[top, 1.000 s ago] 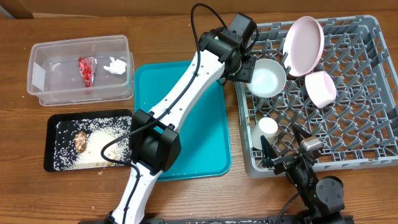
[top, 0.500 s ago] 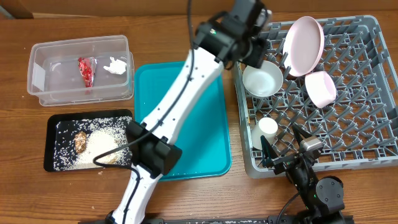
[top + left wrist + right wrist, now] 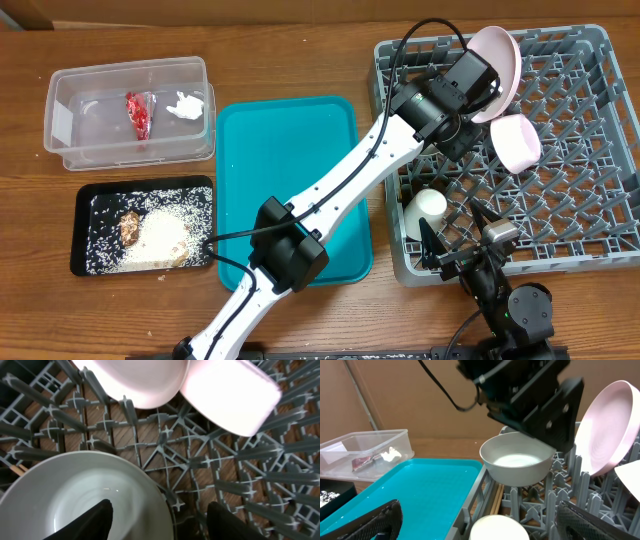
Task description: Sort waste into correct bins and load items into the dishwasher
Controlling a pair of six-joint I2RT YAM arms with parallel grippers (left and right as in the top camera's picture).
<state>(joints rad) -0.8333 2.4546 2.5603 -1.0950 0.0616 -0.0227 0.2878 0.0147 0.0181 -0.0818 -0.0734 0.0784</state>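
off-white bowl (image 3: 517, 464), round, plain, glossy inside, upright in grey rack (image 3: 560, 497)

Wood-grain table (image 3: 300, 60), matt grey moulded-plastic dish rack (image 3: 600, 215), glossy smooth off-white bowl (image 3: 517, 462) and pink plate (image 3: 607, 427), clear plastic tub (image 3: 62, 120), smooth teal plastic tray (image 3: 290, 180), matt black tray (image 3: 82, 215).

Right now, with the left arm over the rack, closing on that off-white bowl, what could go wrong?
The left gripper is closing on only the rim of the off-white bowl, one finger inside and one outside, so the bowl could tilt or slip. It rests close to the pink plate and pink bowl; swinging it could knock them. Lowered off-line, it may perch on the rack pegs rather than settle between them.
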